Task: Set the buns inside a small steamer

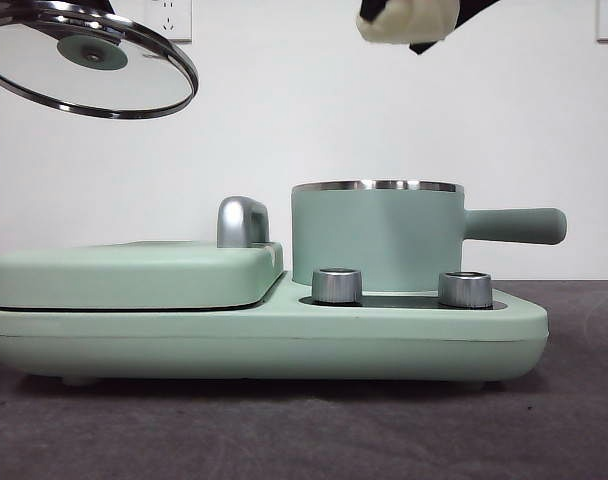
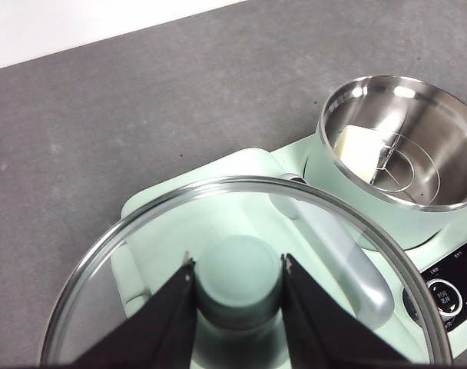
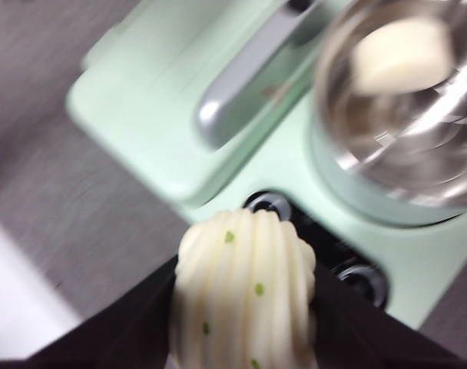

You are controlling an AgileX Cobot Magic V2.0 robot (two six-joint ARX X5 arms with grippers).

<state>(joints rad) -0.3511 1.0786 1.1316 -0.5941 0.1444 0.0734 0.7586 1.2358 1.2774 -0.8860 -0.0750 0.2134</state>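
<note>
Cream ridged bun (image 3: 243, 296) between right pincer (image 3: 245, 307) jaws

Front view: even, bright, diffuse light; white wall (image 1: 404, 120) near overexposed. Soft dark shadow under the cooker base (image 1: 264, 345) on the grey table (image 1: 284, 430). Sharp focus.

Left wrist view: sharp; specular highlights on the steamer's (image 2: 402, 142) steel interior and on the glass lid's (image 2: 241, 231) rim beside it.

Right wrist view: motion blur throughout; ridged bun (image 3: 245, 296) soft, steamer beyond it smeared, glare inside.
</note>
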